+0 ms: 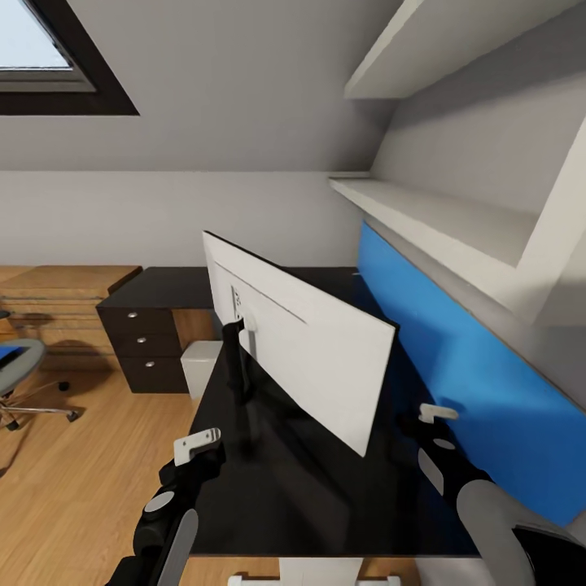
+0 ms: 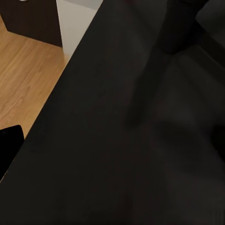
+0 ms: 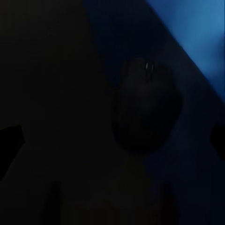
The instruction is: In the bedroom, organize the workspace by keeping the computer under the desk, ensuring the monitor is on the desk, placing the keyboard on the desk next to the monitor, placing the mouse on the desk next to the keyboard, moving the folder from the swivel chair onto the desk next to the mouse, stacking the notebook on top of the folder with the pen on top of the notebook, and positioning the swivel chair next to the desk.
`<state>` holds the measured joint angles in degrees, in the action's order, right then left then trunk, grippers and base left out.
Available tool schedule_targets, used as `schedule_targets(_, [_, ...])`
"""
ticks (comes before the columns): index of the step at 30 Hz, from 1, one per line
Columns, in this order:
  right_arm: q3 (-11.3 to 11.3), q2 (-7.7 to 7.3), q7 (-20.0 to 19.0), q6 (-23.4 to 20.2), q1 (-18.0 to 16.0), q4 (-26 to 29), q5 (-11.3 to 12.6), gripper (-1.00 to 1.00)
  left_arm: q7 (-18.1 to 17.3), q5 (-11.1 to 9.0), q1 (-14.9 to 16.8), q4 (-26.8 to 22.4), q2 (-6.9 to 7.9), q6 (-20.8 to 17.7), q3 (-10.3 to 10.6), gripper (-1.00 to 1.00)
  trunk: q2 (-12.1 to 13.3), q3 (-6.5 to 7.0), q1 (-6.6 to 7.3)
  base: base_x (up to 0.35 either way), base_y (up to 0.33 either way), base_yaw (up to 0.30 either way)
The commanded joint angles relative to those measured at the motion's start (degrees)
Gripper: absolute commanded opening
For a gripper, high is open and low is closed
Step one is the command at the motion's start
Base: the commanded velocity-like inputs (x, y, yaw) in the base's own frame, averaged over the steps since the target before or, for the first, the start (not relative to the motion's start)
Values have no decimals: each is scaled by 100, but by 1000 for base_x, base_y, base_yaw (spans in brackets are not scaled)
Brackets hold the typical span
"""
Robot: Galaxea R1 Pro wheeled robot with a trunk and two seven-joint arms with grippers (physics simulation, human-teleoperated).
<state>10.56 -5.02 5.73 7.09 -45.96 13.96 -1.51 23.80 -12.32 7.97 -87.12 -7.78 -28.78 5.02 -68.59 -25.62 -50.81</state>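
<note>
The mouse [image 3: 147,105] lies on the desk [image 3: 47,93] beneath the right hand [image 3: 112,140].

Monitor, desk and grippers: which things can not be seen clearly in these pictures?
- Monitor screen: head view shows its pale back alone.
- Mouse: right wrist view, dim in shadow, outline only.
- Swivel chair: head view, cut by the picture's edge.
- Left gripper and right gripper: head view, fingers dark against the black desk.

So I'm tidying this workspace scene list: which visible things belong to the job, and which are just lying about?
Job:
monitor
desk
mouse
computer
swivel chair
folder

Just there:
blue wall panel
wall shelves
skylight window
oak dresser
</note>
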Motion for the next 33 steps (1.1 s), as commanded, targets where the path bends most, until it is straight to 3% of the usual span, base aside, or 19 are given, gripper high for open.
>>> schedule_targets(1, [16, 1, 7, 21, -7, -7, -16, 100, 55, -60, 7, -7, 2, -14, 8, 100, -46, -25, -23, 0, 0, 0])
schedule_targets(15, [7, 1, 8, 21, -7, -7, -16, 100, 55, -60, 4, 2, -5, -14, 11, 100, -607, -276, -330, 0, 0, 0])
schedule_targets(33, [16, 1, 14, 19, -7, -10, -16, 100, 55, -60, 4, 13, 21, -23, 8, 100, -607, -276, -330, 0, 0, 0])
